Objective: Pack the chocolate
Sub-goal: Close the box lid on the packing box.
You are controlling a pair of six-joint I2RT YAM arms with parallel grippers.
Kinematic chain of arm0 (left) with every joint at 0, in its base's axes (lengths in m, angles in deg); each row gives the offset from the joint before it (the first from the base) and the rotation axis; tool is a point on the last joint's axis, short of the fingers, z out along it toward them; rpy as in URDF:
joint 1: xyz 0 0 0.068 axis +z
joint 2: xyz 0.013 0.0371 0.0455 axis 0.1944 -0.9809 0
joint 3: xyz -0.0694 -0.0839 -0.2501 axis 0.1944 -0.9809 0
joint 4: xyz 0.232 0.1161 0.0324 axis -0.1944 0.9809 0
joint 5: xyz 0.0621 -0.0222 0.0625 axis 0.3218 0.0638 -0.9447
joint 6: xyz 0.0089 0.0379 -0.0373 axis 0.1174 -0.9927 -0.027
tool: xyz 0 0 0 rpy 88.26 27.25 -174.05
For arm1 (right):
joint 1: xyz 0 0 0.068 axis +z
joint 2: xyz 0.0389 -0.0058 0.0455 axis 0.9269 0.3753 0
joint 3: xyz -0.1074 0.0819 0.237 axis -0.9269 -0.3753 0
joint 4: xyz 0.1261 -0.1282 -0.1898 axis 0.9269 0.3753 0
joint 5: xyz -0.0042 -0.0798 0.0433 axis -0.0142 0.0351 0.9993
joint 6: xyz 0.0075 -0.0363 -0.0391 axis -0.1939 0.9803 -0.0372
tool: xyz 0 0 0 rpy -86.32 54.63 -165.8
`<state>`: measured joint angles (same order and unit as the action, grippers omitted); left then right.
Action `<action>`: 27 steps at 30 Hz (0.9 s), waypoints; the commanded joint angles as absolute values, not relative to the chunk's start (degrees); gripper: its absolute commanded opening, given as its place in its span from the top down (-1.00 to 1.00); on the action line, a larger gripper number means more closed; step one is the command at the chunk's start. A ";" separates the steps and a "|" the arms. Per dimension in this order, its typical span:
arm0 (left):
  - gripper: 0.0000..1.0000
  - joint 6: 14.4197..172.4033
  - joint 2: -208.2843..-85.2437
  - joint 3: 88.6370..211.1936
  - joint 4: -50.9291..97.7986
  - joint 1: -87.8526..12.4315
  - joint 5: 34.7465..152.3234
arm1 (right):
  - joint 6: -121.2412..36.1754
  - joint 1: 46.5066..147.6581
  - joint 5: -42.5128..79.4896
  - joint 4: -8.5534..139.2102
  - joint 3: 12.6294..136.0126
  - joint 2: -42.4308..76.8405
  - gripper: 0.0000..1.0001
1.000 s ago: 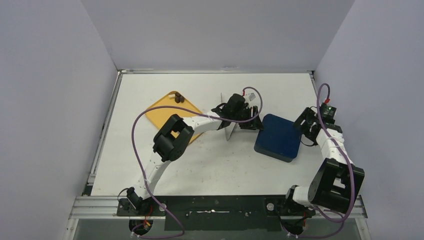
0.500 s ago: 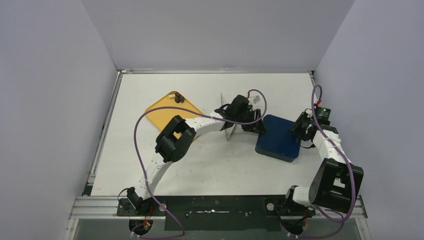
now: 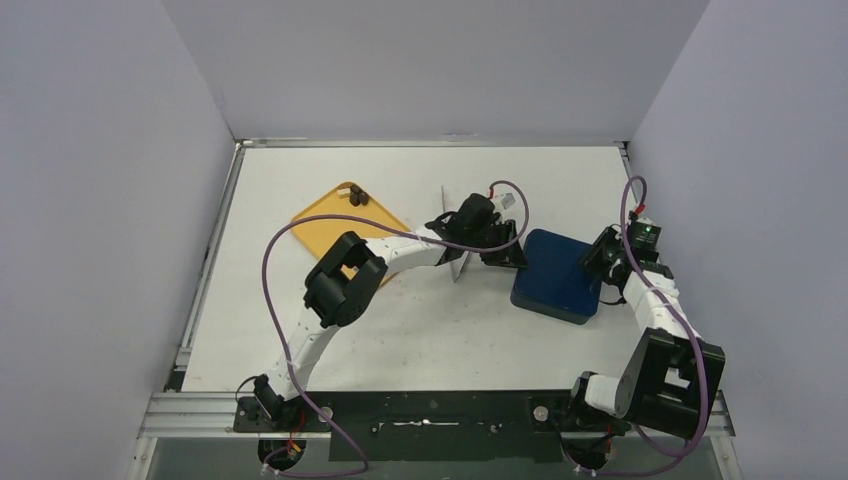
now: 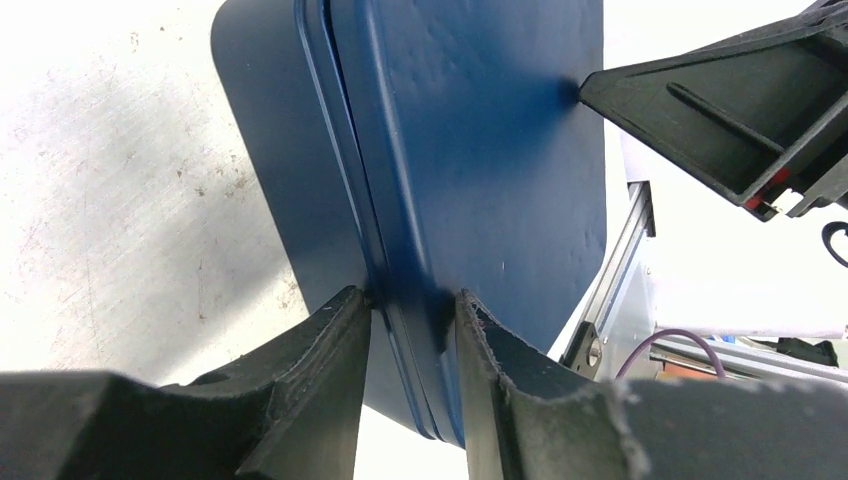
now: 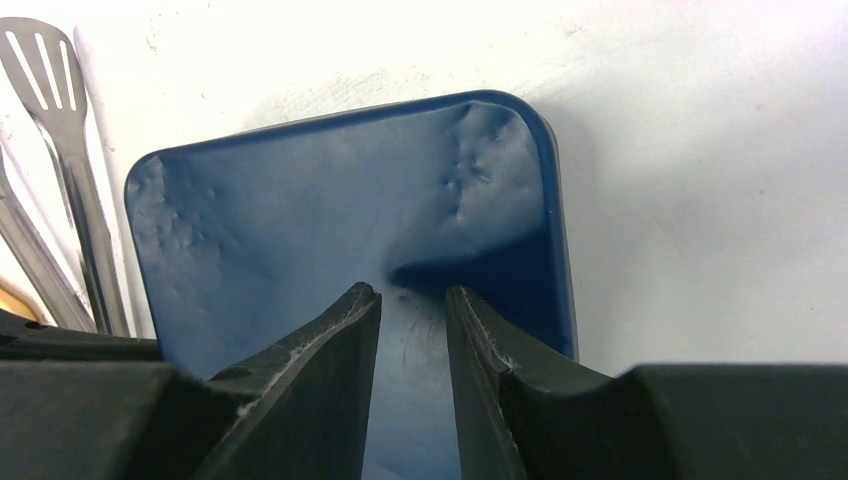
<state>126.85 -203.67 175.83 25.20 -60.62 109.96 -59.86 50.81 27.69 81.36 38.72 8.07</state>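
Overhead view of a white table (image 3: 420, 330) with a closed blue box (image 3: 555, 280) right of centre, lid on, with a thin seam between lid and base visible in the left wrist view. Left gripper (image 4: 412, 300) at the box's left edge, fingers drawn narrow and pinching the lid's rim right at that seam. Right gripper (image 5: 413, 292) at the opposite edge, fingers close together with only a slim gap, tips down on the lid top; impossible to tell whether clamping anything or merely pressing. Metal tongs (image 3: 457, 262) resting on the table just beside the left gripper, near the box. Chocolate (image 3: 357, 196) well apart from all this: a few small dark pieces at the far corner of an orange tray (image 3: 330, 232) on the left; contents of the box hidden.

Likely trouble from here, offered as a judgement:
- lid popping free suddenly and flipping or skidding if pried from one side only
- whole box tilting or sliding across the table if lifted by the left grip while not pinned firmly enough by the right
- thin rim slipping out of so shallow a pinch
- dented lid top buckling under hard pressing
- tongs getting knocked away by the left wrist on any swing toward the tray, given the closeness
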 commanded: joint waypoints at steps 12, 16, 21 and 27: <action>0.50 123.70 -206.00 176.17 36.10 -59.13 106.59 | -60.34 51.48 25.10 90.02 45.93 6.78 0.18; 0.25 123.29 -205.52 181.14 38.25 -58.90 108.12 | -59.00 50.27 21.68 92.83 50.49 6.24 -0.12; -0.01 123.13 -205.38 185.81 39.47 -58.59 109.48 | -57.53 46.60 23.66 92.53 50.00 7.86 -0.31; -0.07 124.27 -205.86 186.12 34.37 -58.83 112.61 | -56.31 42.44 28.98 88.78 46.74 10.10 -0.33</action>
<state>124.66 -205.37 183.89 37.37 -58.72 110.09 -58.00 44.10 25.31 91.69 48.82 8.50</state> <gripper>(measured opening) 0.527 0.666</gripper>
